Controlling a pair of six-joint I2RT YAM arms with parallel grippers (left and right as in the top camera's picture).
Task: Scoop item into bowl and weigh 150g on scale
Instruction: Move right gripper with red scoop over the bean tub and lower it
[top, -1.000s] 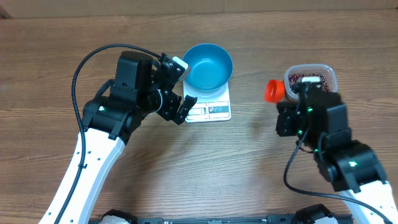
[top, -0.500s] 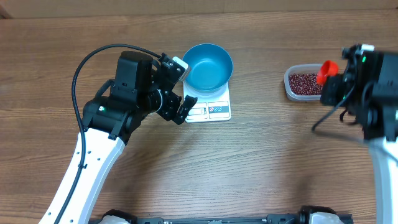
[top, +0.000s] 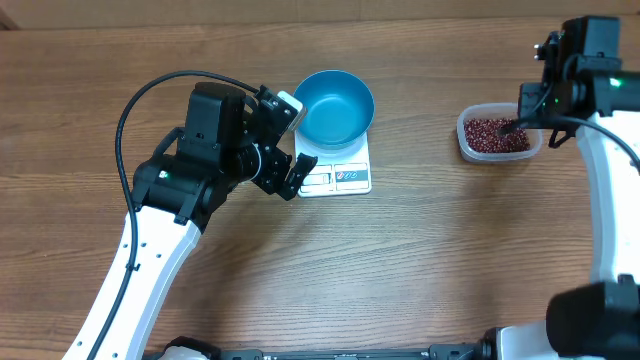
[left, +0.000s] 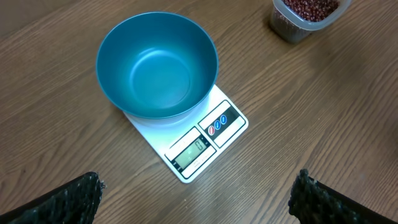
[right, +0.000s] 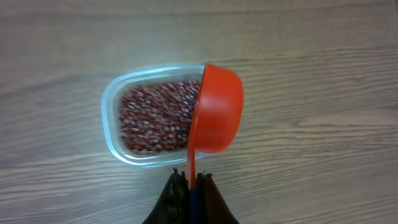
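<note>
We see the left end effector hanging just to the left of the scale, jaws spread wide and gripping nothing. In the left wrist view its two dark fingers stand at the bottom corners of the picture, with bare bench between them.

The scale lies near the middle of the bench, toward the far side. Its display and button panel run along its near edge. The blue bowl sits upright on the far part of the scale, overhanging the platform and leaving the display and buttons uncovered.

Well to the right, the beans lie as a loose maroon heap in a clear plastic tub standing on the bench. All the beans we can make out are in that tub.

The right end effector is closed on the thin handle of an orange-red scoop. In the right wrist view the scoop's cup is turned on edge over one end of the tub. Its straight rim crosses above the beans, and its rounded body reaches out past the tub wall. We cannot tell whether the cup touches the beans or the tub, or whether it carries anything. From overhead the right arm reaches in at the far right, beside the tub, and the scoop is hidden there.
</note>
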